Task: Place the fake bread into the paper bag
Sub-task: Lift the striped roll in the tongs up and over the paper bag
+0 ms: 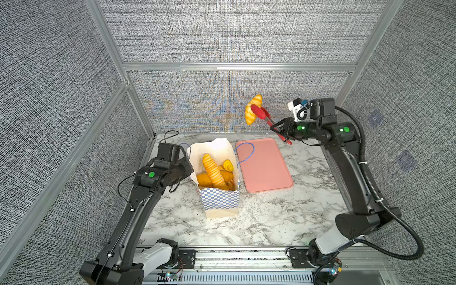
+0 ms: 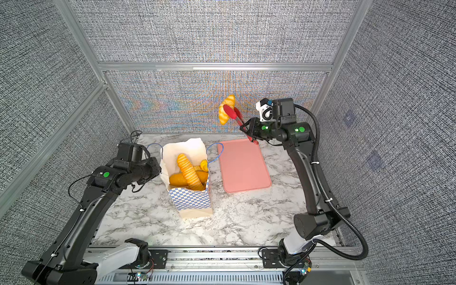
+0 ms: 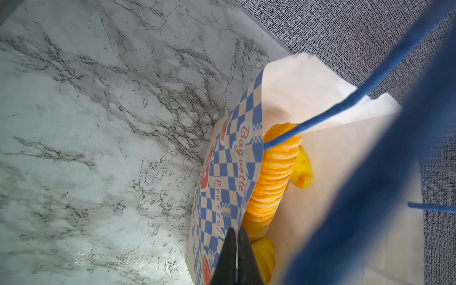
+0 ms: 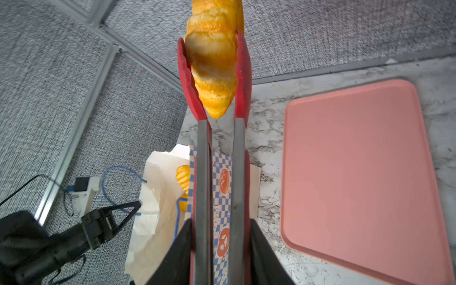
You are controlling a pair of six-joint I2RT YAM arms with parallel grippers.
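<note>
I have my right claw (image 1: 278,129) clenched on the red tongs (image 1: 264,115), which pinch a croissant (image 1: 253,108) high above the counter's (image 1: 271,217) far side. My left claw (image 3: 236,246) nips the paper bag (image 1: 219,199) by its left rim; a baguette (image 1: 213,171) leans inside.

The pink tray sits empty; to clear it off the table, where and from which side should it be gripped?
Probably the raised rim of the pink tray's right long edge, coming from the right. It lies flat on the table, so only the lip offers a pinch, and the paper bag stands close along its left edge.
</note>
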